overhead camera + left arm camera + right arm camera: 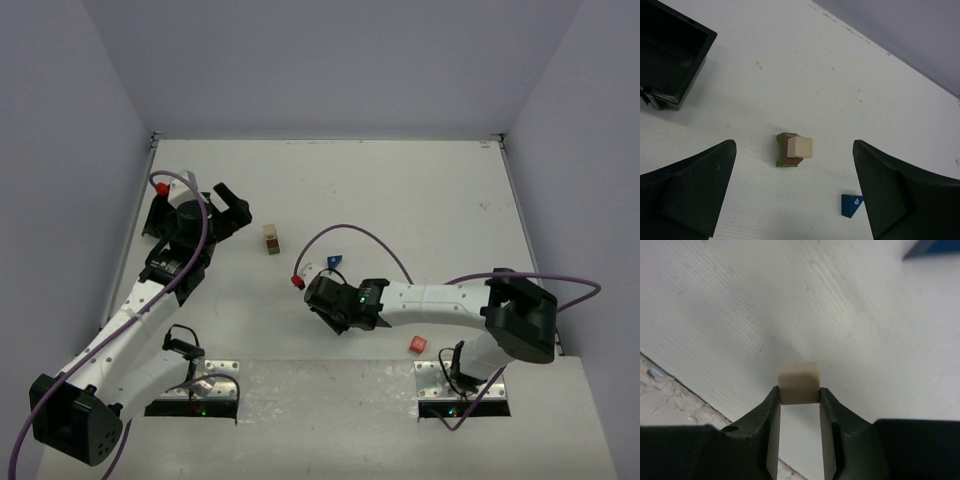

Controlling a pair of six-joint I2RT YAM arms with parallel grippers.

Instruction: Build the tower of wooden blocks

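A tan cube [270, 232] sits on a brown block on the olive-green oblong [272, 247], left of the table's middle. My left gripper [232, 210] hangs open to their left. From the left wrist, the tan cube [800, 147] and the oblong [782, 159] lie between and beyond my wide-open fingers [695, 185]. The blue wedge [333, 262] [850, 205] lies just right of them. My right gripper [799, 396] is shut on a second tan cube [799, 380], its fingertips pressed against two opposite sides, low over the table. In the top view my right wrist [340, 300] hides that cube. The red cube [417, 344] lies near the right arm's base.
A black square tray [675, 65] sits left of the stack, beyond my left fingers. Purple cables [350, 232] loop above the table near the right wrist, one ending in a red plug [297, 283]. The table's near edge [670, 390] shows just left of the right fingers.
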